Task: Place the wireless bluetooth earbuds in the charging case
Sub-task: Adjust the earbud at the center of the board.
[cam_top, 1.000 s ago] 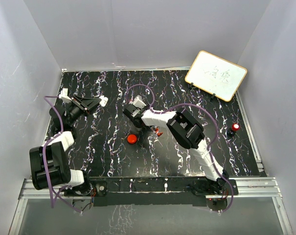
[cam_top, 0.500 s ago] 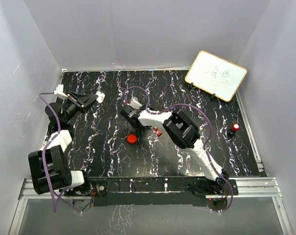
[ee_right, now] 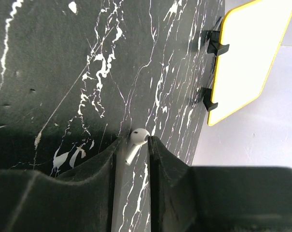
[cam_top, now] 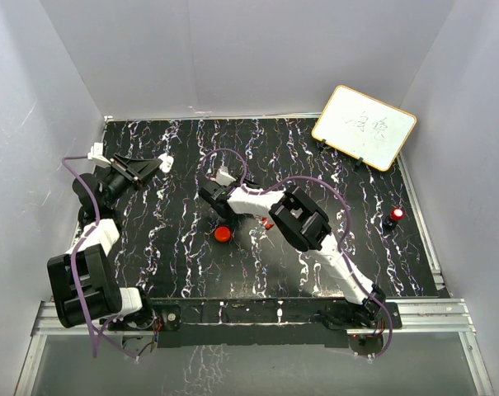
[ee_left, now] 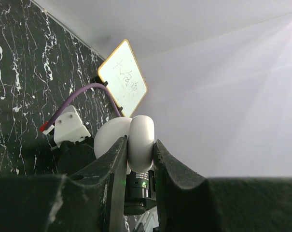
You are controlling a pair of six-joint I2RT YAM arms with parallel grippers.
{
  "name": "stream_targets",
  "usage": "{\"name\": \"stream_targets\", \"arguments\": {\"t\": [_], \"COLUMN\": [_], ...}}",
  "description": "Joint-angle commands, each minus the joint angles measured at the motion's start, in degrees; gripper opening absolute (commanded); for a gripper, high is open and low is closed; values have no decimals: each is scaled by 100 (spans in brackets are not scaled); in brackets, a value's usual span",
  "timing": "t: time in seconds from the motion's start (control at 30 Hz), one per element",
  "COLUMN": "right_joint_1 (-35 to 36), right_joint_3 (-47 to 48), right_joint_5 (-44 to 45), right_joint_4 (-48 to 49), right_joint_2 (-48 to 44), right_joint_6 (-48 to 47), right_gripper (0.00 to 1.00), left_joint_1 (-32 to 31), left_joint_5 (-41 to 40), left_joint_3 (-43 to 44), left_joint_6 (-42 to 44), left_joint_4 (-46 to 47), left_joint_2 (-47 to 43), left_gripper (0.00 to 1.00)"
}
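The earbud (ee_right: 137, 137) in view is white with a short stem, not red. My right gripper (ee_right: 135, 141) is slightly open around it, its head at the fingertips, above the black marbled table (ee_right: 63, 72). The charging case (ee_left: 140, 137) is a white rounded shell. My left gripper (ee_left: 140, 142) is shut on it, and a second white lobe shows to its left. In the top view the left gripper (cam_top: 158, 163) is at the back left and the right gripper (cam_top: 217, 188) is near the table's middle. No second earbud shows.
A round red puck (cam_top: 223, 233) lies just in front of the right gripper, with small red pieces (cam_top: 268, 221) beside it. A red-topped black object (cam_top: 396, 216) stands at the right. A yellow-framed whiteboard (cam_top: 364, 126) leans at the back right. Grey walls enclose the table.
My left gripper has moved back and to the left with the case. My right gripper has barely moved, staying just behind the red puck, now slightly open around the earbud.
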Motion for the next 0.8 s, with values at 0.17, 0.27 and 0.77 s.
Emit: {"name": "stream_targets", "arguments": {"t": [0.17, 0.27, 0.77], "right_joint_1": [100, 94, -385], "right_joint_3": [305, 353, -189], "right_joint_5": [-384, -655, -1816], "right_joint_4": [19, -7, 258], "right_joint_2": [287, 164, -494], "right_joint_6": [165, 414, 1574], "right_gripper": [27, 28, 36], "left_joint_1": [145, 177, 261], "left_joint_5": [189, 214, 260], "left_joint_3": [63, 54, 71], "left_joint_6": [-155, -217, -167], "left_joint_4": [274, 324, 192], "left_joint_2": [-267, -288, -328], "left_gripper": [0, 0, 0]}}
